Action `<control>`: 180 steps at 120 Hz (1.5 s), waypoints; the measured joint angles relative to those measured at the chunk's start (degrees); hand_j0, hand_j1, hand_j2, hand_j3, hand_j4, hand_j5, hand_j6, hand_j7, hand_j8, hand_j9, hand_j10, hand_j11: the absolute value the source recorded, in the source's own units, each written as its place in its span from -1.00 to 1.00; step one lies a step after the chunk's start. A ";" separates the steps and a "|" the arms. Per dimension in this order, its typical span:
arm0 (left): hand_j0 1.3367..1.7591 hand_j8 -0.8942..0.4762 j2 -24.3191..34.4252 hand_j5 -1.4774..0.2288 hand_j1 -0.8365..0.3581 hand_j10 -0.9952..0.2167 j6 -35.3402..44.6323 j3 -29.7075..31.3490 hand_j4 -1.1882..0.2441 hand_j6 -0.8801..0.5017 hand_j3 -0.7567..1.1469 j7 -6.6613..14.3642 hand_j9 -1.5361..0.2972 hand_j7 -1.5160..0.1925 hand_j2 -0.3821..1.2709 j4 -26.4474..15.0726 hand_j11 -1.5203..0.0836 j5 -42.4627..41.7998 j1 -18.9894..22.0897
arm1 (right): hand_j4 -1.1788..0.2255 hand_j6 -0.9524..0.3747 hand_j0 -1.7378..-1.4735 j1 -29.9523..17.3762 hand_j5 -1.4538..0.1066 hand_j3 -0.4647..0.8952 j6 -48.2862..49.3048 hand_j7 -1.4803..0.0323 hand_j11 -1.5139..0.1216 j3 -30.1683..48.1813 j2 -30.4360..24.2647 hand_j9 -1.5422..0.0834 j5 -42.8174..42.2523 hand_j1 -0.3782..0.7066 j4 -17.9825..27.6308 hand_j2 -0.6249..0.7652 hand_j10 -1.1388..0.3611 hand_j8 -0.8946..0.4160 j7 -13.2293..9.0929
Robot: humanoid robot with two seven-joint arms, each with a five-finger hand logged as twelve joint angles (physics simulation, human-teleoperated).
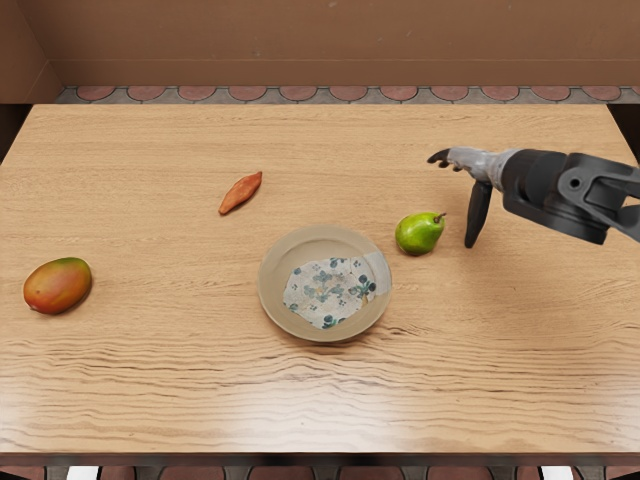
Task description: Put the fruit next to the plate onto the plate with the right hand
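Note:
A green pear (419, 232) lies on the table just right of the plate (276, 283), a shallow beige dish with a floral centre. My right hand (462, 195) comes in from the right edge and hovers a little to the right of the pear, not touching it. Its fingers are spread, one pointing left and the thumb hanging down, with nothing held. The left arm does not show.
An orange sweet potato (240, 192) lies up and left of the plate. A red and yellow mango (57, 285) rests near the left edge of the wooden table (320, 400). A brown wall runs behind the far edge.

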 joint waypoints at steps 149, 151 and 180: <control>0.52 0.28 0.00 0.70 0.94 0.61 0.00 0.00 0.63 0.24 -0.21 0.00 0.65 0.74 -0.53 0.01 0.86 0.00 0.09 | 0.11 -0.16 -0.40 -6.72 0.21 -0.32 -5.76 0.28 0.22 0.37 3.82 0.27 -7.78 -0.08 4.06 -0.21 -0.01 -0.24 0.00; 0.52 0.28 0.00 0.70 0.94 0.61 0.00 0.00 0.63 0.24 -0.21 0.00 0.65 0.74 -0.53 0.01 0.86 0.00 0.09 | 0.10 -0.15 -0.40 -6.73 0.20 -0.32 -5.75 0.27 0.22 0.38 3.84 0.26 -7.80 -0.07 4.03 -0.21 -0.02 -0.25 0.00; 0.52 0.28 0.00 0.70 0.94 0.61 0.00 0.00 0.63 0.24 -0.21 0.00 0.65 0.74 -0.53 0.01 0.86 0.00 0.09 | 0.01 -0.18 -0.39 -6.85 0.14 -0.32 -5.71 0.19 0.15 0.37 4.02 0.20 -7.97 0.02 3.68 -0.20 -0.10 -0.31 0.01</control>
